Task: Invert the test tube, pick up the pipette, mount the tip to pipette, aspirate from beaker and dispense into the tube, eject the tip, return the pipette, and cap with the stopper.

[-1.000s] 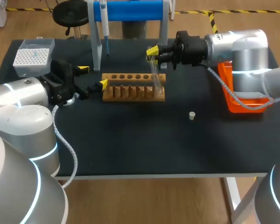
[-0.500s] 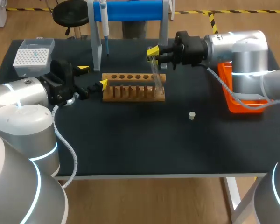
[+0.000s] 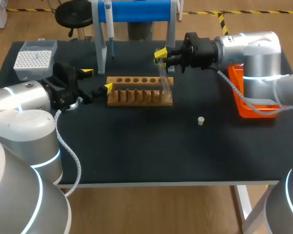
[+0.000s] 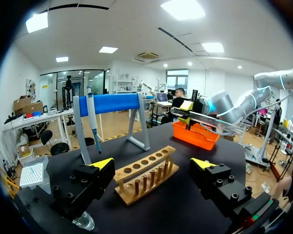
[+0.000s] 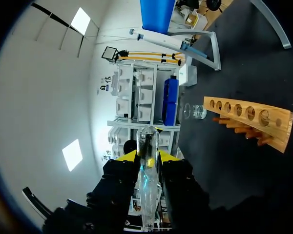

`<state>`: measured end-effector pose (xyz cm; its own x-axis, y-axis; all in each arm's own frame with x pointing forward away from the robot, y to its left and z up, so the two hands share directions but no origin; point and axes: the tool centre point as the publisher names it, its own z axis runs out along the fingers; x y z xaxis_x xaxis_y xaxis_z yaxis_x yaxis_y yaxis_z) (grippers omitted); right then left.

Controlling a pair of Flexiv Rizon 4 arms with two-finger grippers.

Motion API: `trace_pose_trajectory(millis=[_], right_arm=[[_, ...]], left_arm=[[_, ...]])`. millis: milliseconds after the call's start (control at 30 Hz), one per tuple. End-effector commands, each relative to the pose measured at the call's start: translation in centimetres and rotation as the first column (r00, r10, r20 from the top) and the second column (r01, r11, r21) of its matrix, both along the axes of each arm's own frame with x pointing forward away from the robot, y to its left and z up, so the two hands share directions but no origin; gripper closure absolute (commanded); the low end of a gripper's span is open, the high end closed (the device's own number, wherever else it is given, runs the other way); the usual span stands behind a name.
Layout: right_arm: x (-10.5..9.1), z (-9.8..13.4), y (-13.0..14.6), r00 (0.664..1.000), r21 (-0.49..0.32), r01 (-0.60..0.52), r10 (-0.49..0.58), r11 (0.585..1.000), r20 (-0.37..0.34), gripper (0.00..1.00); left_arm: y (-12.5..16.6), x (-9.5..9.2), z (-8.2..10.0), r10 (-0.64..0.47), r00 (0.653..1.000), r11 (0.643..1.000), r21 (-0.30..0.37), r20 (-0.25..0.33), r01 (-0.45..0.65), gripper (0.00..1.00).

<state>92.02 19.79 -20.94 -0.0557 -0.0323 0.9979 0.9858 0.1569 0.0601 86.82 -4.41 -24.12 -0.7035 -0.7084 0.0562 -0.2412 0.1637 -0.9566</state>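
My right gripper (image 3: 161, 55) is shut on a clear test tube (image 3: 163, 77), which slants down toward the right end of the wooden rack (image 3: 136, 96). In the right wrist view the test tube (image 5: 147, 146) sits between the yellow tips, with the rack (image 5: 249, 118) off to the right. My left gripper (image 3: 96, 80) stands open just left of the rack and holds nothing; the rack (image 4: 145, 173) lies ahead between its fingers. The pipette (image 3: 109, 23) hangs on the blue-barred stand (image 3: 136, 10). A small stopper (image 3: 200, 120) lies on the table right of the middle. The beaker (image 4: 83, 222) sits under my left gripper.
A white tip box (image 3: 35, 58) stands at the back left. An orange tray (image 3: 248, 100) lies at the right under my right arm. The stand's grey legs (image 3: 100, 53) rise behind the rack.
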Motion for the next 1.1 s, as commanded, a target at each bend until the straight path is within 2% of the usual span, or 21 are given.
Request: trace_pose_trajectory(millis=[33,167,200,233,300,433,533,567,600,633,1033,1100], right_arm=[[0.0,0.1,0.0,1.000,-0.003,0.001,-0.001,1.000,0.001,1.00],[0.0,0.1,0.0,1.000,-0.003,0.001,-0.001,1.000,0.001,1.00],[0.0,0.1,0.0,1.000,-0.003,0.001,-0.001,1.000,0.001,1.00],[0.0,0.1,0.0,1.000,-0.003,0.001,-0.001,1.000,0.001,1.00],[0.0,0.1,0.0,1.000,-0.003,0.001,-0.001,1.000,0.001,1.00],[0.0,0.1,0.0,1.000,-0.003,0.001,-0.001,1.000,0.001,1.00],[0.0,0.1,0.0,1.000,-0.003,0.001,-0.001,1.000,0.001,1.00],[0.0,0.1,0.0,1.000,-0.003,0.001,-0.001,1.000,0.001,1.00],[0.0,0.1,0.0,1.000,-0.003,0.001,-0.001,1.000,0.001,1.00],[0.0,0.1,0.0,1.000,-0.003,0.001,-0.001,1.000,0.001,1.00],[0.0,0.1,0.0,1.000,-0.003,0.001,-0.001,1.000,0.001,1.00],[0.0,0.1,0.0,1.000,-0.003,0.001,-0.001,1.000,0.001,1.00]], left_arm=[[0.1,-0.1,-0.2,0.000,1.000,1.000,-0.005,0.005,0.000,0.00],[0.1,-0.1,-0.2,0.000,1.000,1.000,-0.005,0.005,0.000,0.00],[0.0,0.1,0.2,-0.026,0.996,1.000,0.005,0.084,0.026,0.00],[0.0,0.3,0.6,-0.041,0.987,0.999,-0.018,0.157,0.044,0.00],[0.0,0.4,1.2,-0.077,0.957,0.996,-0.029,0.281,0.088,0.00],[0.1,0.2,2.1,-0.154,0.893,0.982,-0.032,0.424,0.184,0.00],[-0.2,-0.1,3.1,-0.257,0.808,0.961,0.049,0.531,0.273,0.00],[-0.3,-0.3,3.5,-0.295,0.755,0.950,0.096,0.585,0.296,0.00],[-0.5,-0.8,4.1,-0.335,0.678,0.934,0.136,0.654,0.330,0.00],[-0.6,-1.0,4.6,-0.338,0.642,0.930,0.137,0.688,0.342,0.00],[-0.6,-1.0,4.6,-0.338,0.642,0.930,0.137,0.688,0.342,0.00],[-0.7,-0.7,4.8,-0.351,0.531,0.926,0.199,0.771,0.322,0.00]])
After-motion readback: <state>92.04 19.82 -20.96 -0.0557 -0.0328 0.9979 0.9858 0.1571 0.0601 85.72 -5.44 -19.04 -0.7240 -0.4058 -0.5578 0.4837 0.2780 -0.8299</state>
